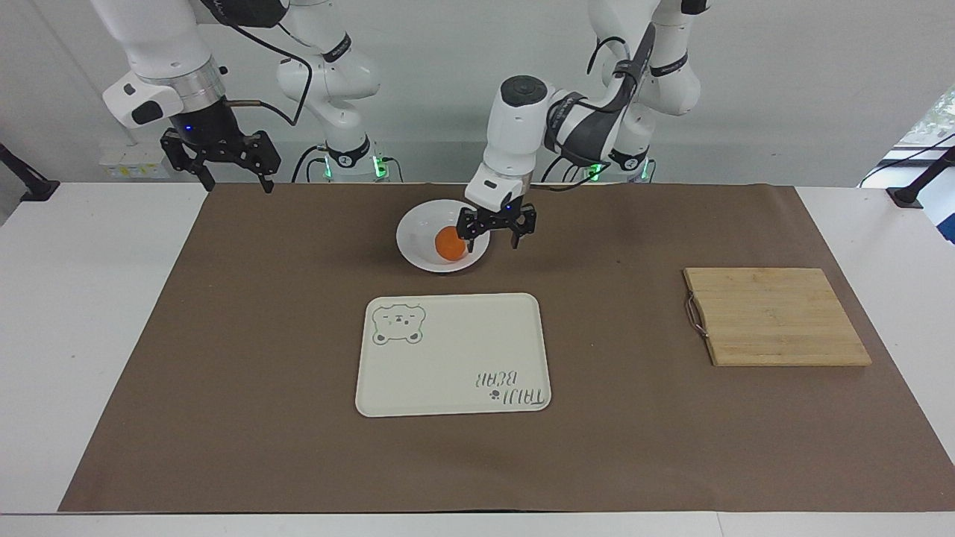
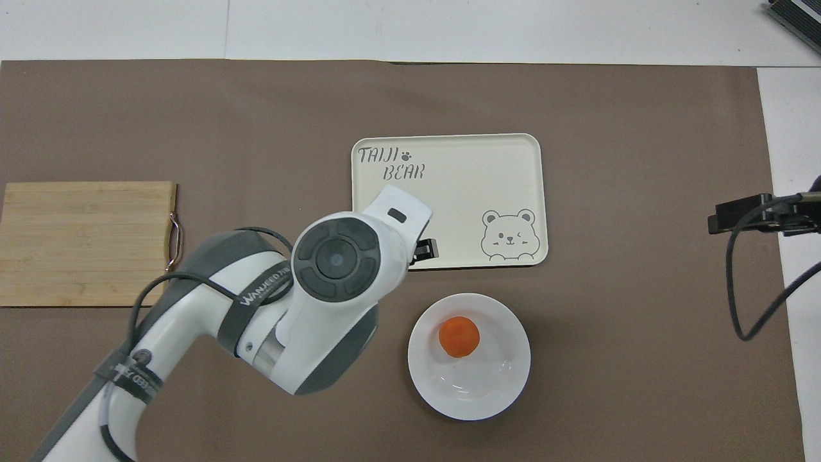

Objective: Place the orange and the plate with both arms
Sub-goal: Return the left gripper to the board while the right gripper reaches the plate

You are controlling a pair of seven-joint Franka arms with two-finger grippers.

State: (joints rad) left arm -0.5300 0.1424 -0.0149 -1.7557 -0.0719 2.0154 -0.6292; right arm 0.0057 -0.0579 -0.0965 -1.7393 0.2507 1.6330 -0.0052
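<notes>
Left gripper (image 1: 497,231) is seen raised by the tray's (image 1: 415,227) near corner on the left arm's side, fingers spread apart and empty, nothing gripped. No contact with the orange (image 1: 449,243) is shown; a gap is visible between the fingertips and the fruit in the overhead view. From overhead most of this gripper is hidden under the arm's own wrist, and only a dark tip (image 2: 425,249) is seen sticking out over the tray's (image 2: 449,147) near edge.

Right gripper (image 1: 219,154) is held in the air over the mat's edge at the right arm's end, about midway along it, fingers spread and empty. That arm is starting to move.

Orange is found on the plate, resting slightly off centre, toward the side farther from the robots. It is small, round, bright orange, matte, roughly a third as wide as the plate. Plate is round, plain glossy white, shallow, with highlights seen on its inner surface in the overhead view. It is set on the brown mat, nearer to the robots than the tray and just beside it, not touching.

Tray is cream, rectangular, rounded corners, printed with a bear face and "TAIJI BEAR" lettering; nothing is lying on it. A wooden cutting board (image 1: 776,315) with a metal handle is seen toward the left arm's end of the table, well apart from the plate.
</notes>
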